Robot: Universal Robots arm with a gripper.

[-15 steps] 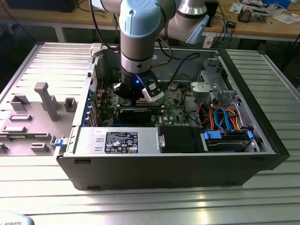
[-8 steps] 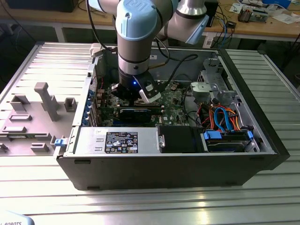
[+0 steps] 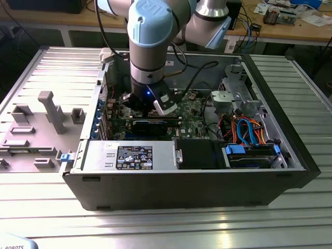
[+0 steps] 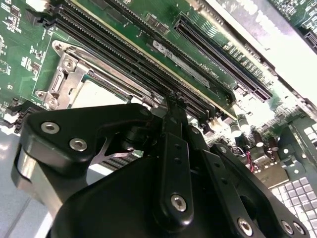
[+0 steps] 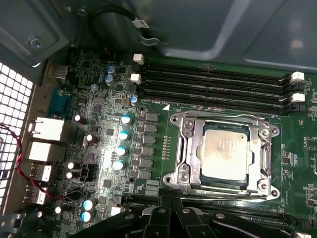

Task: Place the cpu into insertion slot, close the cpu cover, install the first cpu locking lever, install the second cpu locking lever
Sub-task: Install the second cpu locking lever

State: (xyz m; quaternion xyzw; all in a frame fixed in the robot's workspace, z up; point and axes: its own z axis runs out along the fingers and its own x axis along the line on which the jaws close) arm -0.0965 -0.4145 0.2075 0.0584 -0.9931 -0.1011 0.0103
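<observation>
The hand (image 4: 171,106) is seen low over the green board (image 5: 148,163), its fingers (image 4: 174,148) pressed together with nothing held between them. Just ahead of the fingertips the insertion slot (image 5: 181,163) is found, and the cpu (image 5: 224,157) is seated inside it, silver top up. The cpu cover (image 5: 257,148) is laid flat around the chip. Beyond the socket, long black memory slots (image 5: 213,84) are lined up. In the exterior view, the arm (image 3: 148,46) is reached down into the open computer case (image 3: 181,187) on the ribbed counter (image 3: 166,223).
</observation>
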